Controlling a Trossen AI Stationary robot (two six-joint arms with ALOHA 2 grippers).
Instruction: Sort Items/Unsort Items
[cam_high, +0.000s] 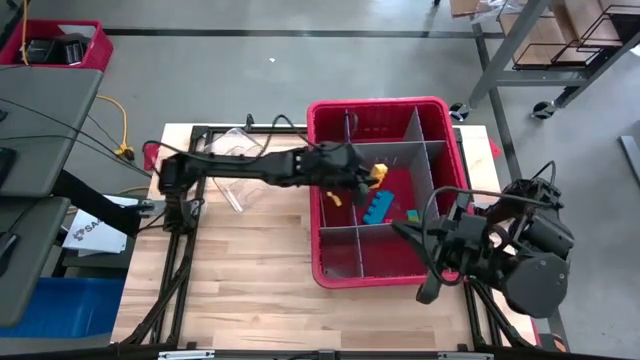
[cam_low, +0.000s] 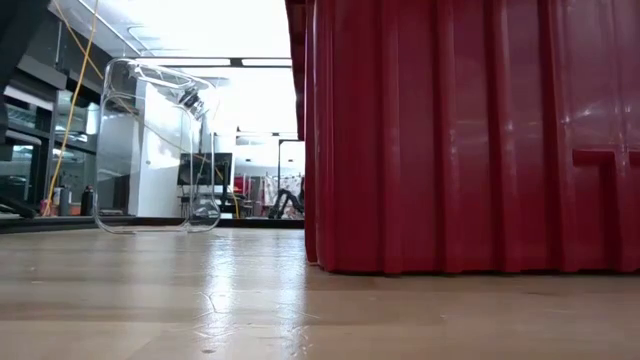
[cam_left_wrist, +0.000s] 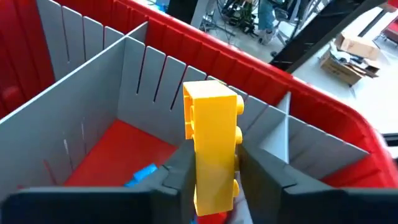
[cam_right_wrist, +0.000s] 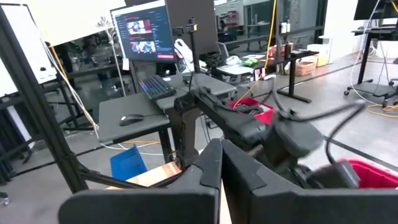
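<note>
1. The left gripper (cam_left_wrist: 214, 180) reaches over the red divided bin (cam_high: 325, 108), its fingers (cam_left_wrist: 177, 174) pinching an upright yellow block (cam_left_wrist: 211, 143) above the middle compartment.
2. A blue block (cam_high: 379, 205) and a green piece lie in that compartment, a small yellow piece in the one to its left.
3. The right gripper (cam_right_wrist: 221, 168) waits beside the bin's right wall, fingers pressed together.
4. A clear container (cam_low: 155, 145) stands on the tabletop (cam_high: 250, 270).

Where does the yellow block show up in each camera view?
High view: yellow block at the left pincer, over the red bin's middle compartment.
Low view: not in it; only the bin's outer wall.
Left wrist view: centre, yellow block between the fingers.
Right wrist view: not in it.
Shared landmark: the red bin.
</note>
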